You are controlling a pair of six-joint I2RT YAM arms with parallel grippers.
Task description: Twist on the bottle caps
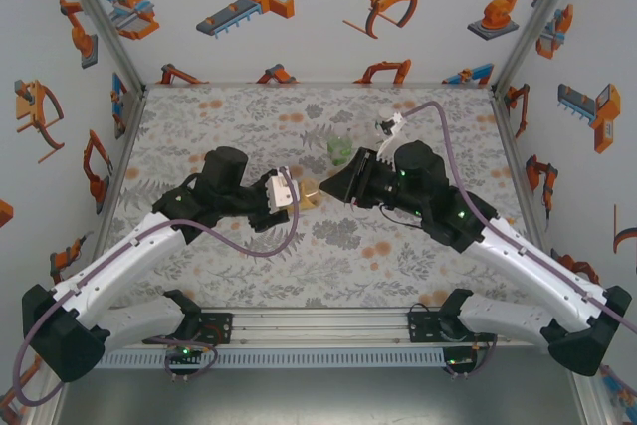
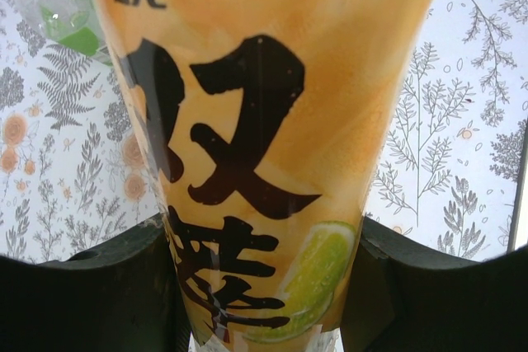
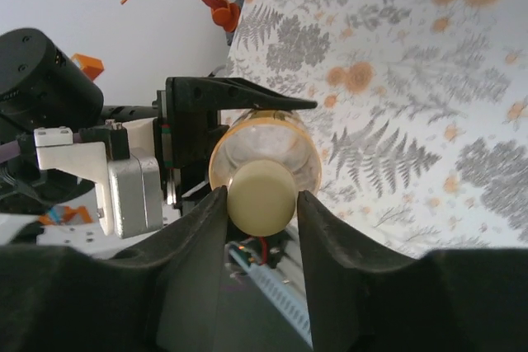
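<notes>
The amber bottle (image 1: pixel 311 189) with the yellow label (image 2: pixel 272 162) lies level above the table's middle, and my left gripper (image 1: pixel 297 192) (image 2: pixel 264 286) is shut on its body. A pale yellow bottle cap (image 3: pixel 262 195) sits on that bottle's mouth, seen end-on with the bottle's shoulder (image 3: pixel 307 154) behind it. My right gripper (image 3: pixel 262 204) (image 1: pixel 334 184) faces the left one, its fingers on either side of the cap. The left finger touches the cap and a thin gap shows at the right finger, so the jaws stand slightly open.
The squat green-tinted bottle (image 1: pixel 340 149) (image 2: pixel 70 14) stands just behind the two grippers. A slim pale bottle (image 1: pixel 384 118) stands further back right, next to the right arm's cable. White walls with robot stickers close in the floral table (image 1: pixel 239 116) on three sides.
</notes>
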